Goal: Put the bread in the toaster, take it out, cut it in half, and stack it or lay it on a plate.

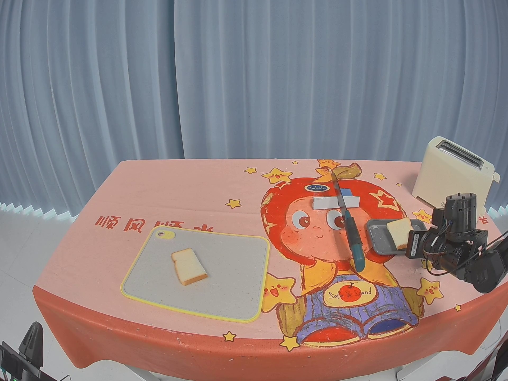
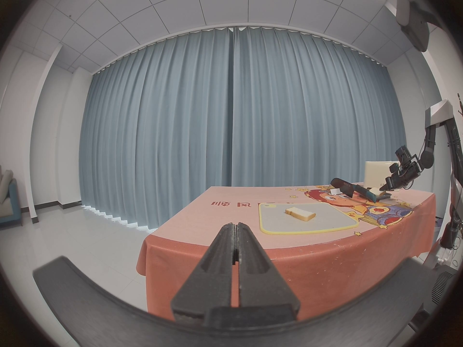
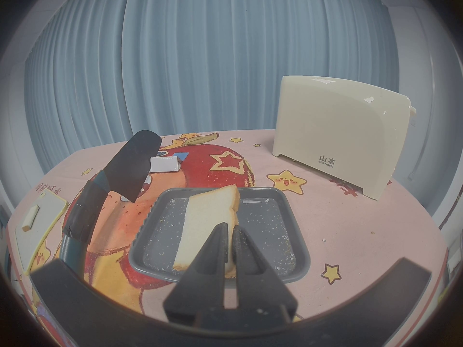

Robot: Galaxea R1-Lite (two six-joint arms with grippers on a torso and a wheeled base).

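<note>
My right claw (image 3: 230, 231) pinches the bread half (image 3: 205, 227) tilted in the grey tray (image 3: 275, 232); left claw (image 2: 236, 228) pressed together, off the bench (image 1: 174, 197) edge.

Cream toaster (image 1: 454, 169), grey plate (image 1: 377, 237), yellow-rimmed board (image 1: 227, 271)

I saw a row of large red characters (image 1: 153, 223) printed on the pink tablecloth (image 1: 174, 186), the last ones partly hidden by the cutting board (image 1: 222, 281). The cartoon figure (image 1: 317, 234) on the cloth wore a small dark oval label (image 1: 316, 188) on its cap and script across an apple badge (image 1: 349, 292) on its overalls. The toaster (image 3: 337, 121) bore a small dark mark (image 3: 326, 161) low on its side.
</note>
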